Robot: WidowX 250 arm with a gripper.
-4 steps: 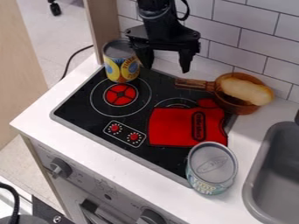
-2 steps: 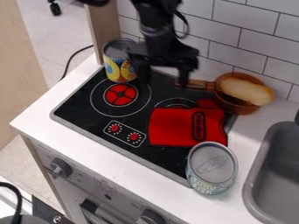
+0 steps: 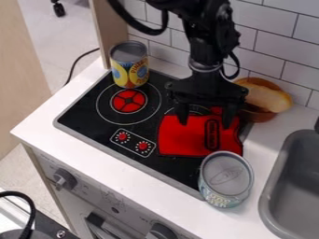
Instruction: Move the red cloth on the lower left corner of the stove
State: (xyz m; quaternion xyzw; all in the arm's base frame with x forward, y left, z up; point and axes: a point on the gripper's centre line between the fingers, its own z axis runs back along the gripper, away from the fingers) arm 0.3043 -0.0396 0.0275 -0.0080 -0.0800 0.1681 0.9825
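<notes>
One gripper (image 3: 205, 120), fingers spread wide, nothing held, over red cloth (image 3: 187, 137), right side of stove (image 3: 93, 122).

So the cloth (image 3: 187, 142) is on the right half of the stove (image 3: 81, 108), tool (image 3: 204, 124) above its back part. There's 1 can (image 3: 129, 65) at the stove's back left, 1 can (image 3: 226, 179) in front of the cloth. Pan's (image 3: 257, 115) behind-right, bread (image 3: 265, 96) in it, sink (image 3: 272, 163) far right.
</notes>
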